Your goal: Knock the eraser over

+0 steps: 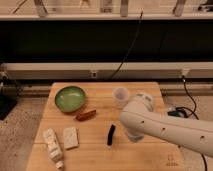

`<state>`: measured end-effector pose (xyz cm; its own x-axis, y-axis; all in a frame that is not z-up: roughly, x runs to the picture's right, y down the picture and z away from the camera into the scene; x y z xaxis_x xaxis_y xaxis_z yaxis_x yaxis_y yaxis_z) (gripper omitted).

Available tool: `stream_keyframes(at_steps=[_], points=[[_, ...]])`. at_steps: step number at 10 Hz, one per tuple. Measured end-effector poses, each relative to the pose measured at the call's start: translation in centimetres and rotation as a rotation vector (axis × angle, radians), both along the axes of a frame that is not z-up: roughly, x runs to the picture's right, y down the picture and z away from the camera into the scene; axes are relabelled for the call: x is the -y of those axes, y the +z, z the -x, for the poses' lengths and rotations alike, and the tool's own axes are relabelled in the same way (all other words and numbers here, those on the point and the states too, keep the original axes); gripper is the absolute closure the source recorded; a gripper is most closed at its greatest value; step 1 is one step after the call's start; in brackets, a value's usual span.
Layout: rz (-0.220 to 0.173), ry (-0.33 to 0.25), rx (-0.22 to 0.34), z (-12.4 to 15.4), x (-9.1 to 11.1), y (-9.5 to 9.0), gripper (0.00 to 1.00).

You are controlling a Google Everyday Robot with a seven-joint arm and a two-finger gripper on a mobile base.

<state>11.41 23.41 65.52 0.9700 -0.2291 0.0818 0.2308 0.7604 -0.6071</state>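
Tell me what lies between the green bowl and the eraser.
The reddish-brown elongated piece, seen in the camera view; the end effector sits close beside the eraser.

**Warm overhead light, pretty dim overall**

Light comes from above, yellowish, so the wooden table [100, 155] glows while the wall band [75, 45] behind it goes nearly black. The white arm [165, 127] has a soft sheen on top and its underside falls dark. The gripper [129, 134], low at the arm's end just right of the eraser [111, 135], sits in that shade; table shadows are faint
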Motion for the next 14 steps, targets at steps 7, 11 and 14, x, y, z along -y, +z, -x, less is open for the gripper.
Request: stream_keyframes(at_steps=[7, 11, 14], points=[[0.011, -0.051, 0.054, 3.9, -0.7, 1.6, 1.0], [0.012, -0.058, 0.074, 4.7, -0.7, 2.6, 1.0], [0.014, -0.055, 0.085, 5.0, -0.9, 3.2, 1.0]])
